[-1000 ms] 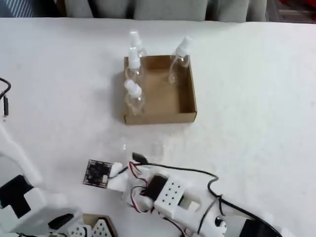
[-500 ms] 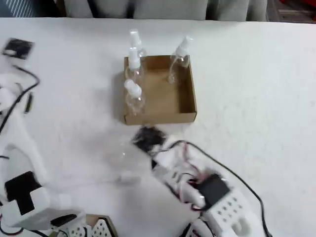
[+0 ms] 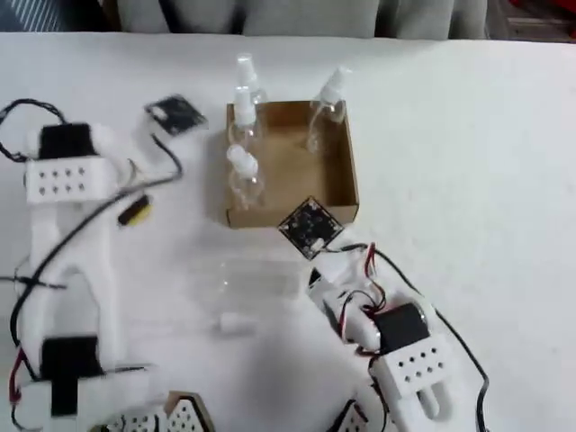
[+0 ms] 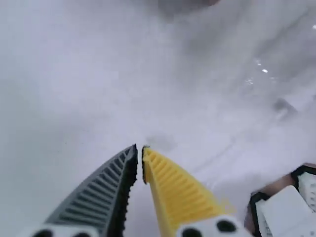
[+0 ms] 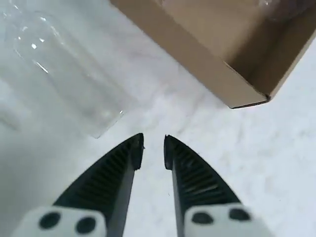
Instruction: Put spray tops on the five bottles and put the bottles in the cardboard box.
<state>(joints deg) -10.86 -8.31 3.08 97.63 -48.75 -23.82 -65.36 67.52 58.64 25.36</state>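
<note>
A clear bottle [image 5: 64, 74] lies on its side just ahead of the right claw [image 5: 153, 145], off toward the side where the left arm works. It is see-through plastic, hard to pick out against the white counter [image 3: 468, 135], and its neck carries no spray top. The right claw is released: its two ribbed black fingers [image 5: 121, 173] stand a narrow gap apart with nothing between them, tips low over the counter and apart from the bottle.

The right arm [image 3: 400, 360] stretches forward from the near edge of the counter, its claw end close to the near wall of the cardboard box [image 5: 197, 64]. That wall stands just beyond the claw.

Inside the box, three spray-topped bottles [image 3: 245, 126] stand upright, two along the wall on the left arm's side and one in the far corner opposite. A fourth bottle [image 3: 247, 76], also topped, stands at the box's far wall; whether it is inside or just behind cannot be told. A small white piece [image 3: 236, 322] lies on the counter on the near side of the lying bottle, too blurred to name.

The left claw [image 4: 139, 150] is clenched, its grey and yellow fingers pressed together on nothing, above bare counter. The left arm [image 3: 67, 171] reaches forward, well apart from the lying bottle, its far end near the box.
</note>
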